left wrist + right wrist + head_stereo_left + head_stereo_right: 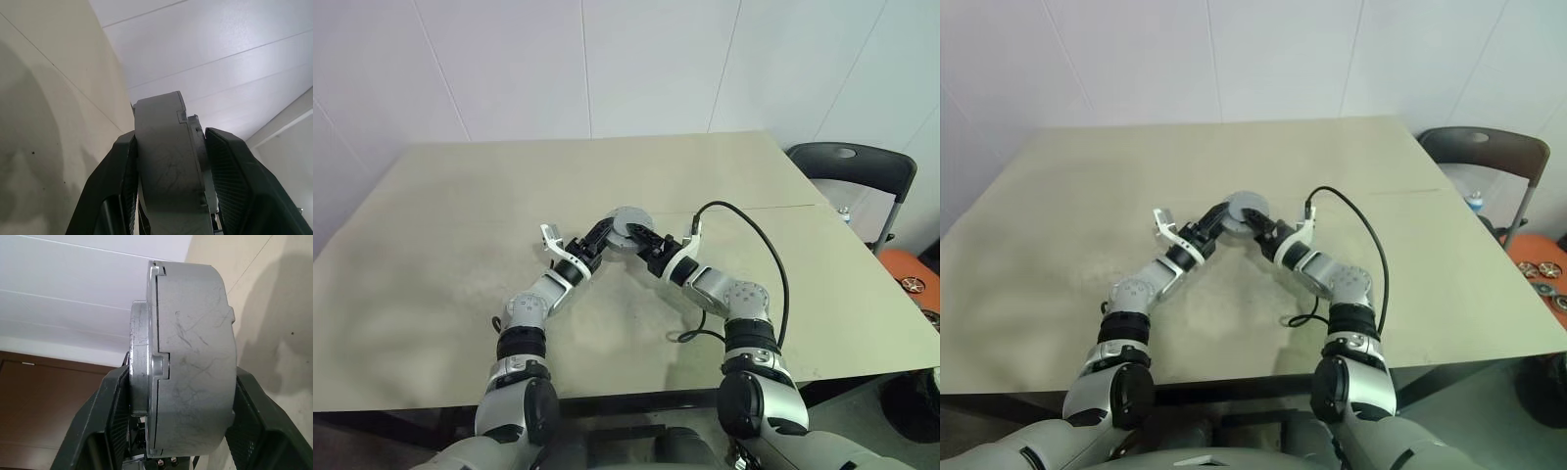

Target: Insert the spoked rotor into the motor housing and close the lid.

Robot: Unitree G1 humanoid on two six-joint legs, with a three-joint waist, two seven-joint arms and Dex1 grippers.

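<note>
Motor housing (188, 357), a closed grey drum with its lid seam showing, hangs above the desk (460, 245) roughly flat between both sets of fingers, left gripper (603, 235) and right gripper (646, 241) clamping its flat faces, axis running across each pair of pads.

Table (460, 245) lies bare all round — a black cable (766, 245) loops beside the right arm.

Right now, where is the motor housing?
In the head views the motor housing is held above the middle of the table, between the left gripper and the right gripper.
</note>
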